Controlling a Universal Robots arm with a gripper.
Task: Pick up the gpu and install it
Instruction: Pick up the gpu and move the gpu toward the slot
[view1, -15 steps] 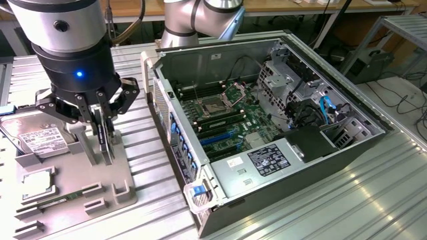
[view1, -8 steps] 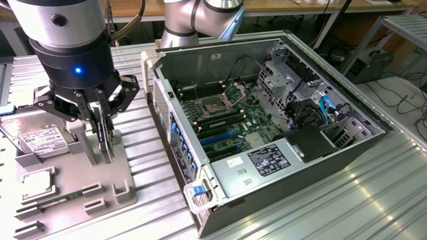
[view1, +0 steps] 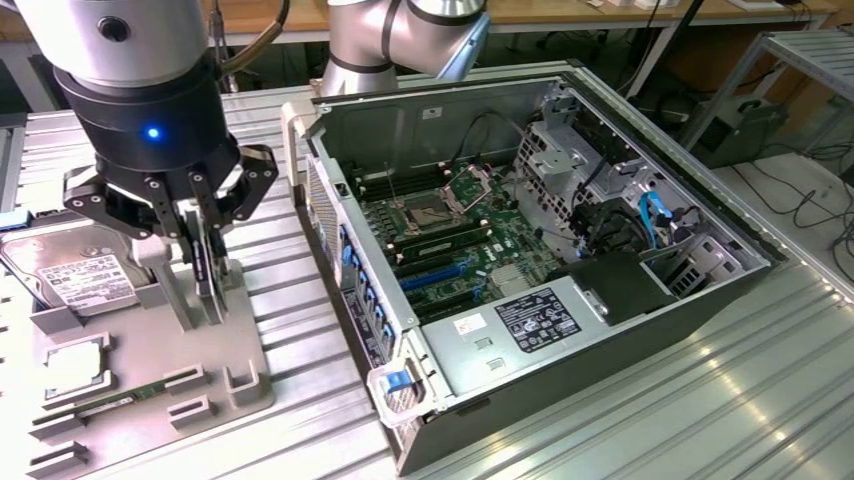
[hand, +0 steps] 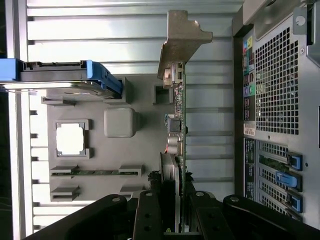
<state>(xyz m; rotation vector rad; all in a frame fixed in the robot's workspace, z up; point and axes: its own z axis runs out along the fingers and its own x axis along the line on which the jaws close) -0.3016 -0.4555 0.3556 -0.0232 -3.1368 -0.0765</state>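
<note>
**Q:** So where is the graphics card (view1: 210, 285) at this moment?

**A:** Standing on edge at the gray tray (view1: 174, 370), on the exterior view's left, beside the open computer case (view1: 427, 120). Its silver bracket (hand: 183, 40) points away from the wrist camera, out over the ribbed metal table (hand: 100, 40).

**Q:** And the gripper (view1: 198, 265)?

**A:** Narrowed around the card from above, with a finger against each flat face. Whether the card's lower edge sits in the tray's slot or hangs just above it cannot be told.

**Q:** What else lies on the tray?

**A:** A hard drive (view1: 67, 275) with a white label lies to the exterior view's left of the gripper. A square processor chip (view1: 74, 368) sits in its own pocket. A narrow green memory stick (view1: 127, 400) lies along the tray's near edge. All three are clear of the fingers.

**Q:** And the case?

**A:** It lies on its side with the cover off and the green main board (view1: 447, 225) facing up. Blue slots (view1: 430, 277) run near the wall closest to the tray. From the wrist camera, its perforated rear panel (hand: 280, 90) stands near the card, apart from it.
</note>
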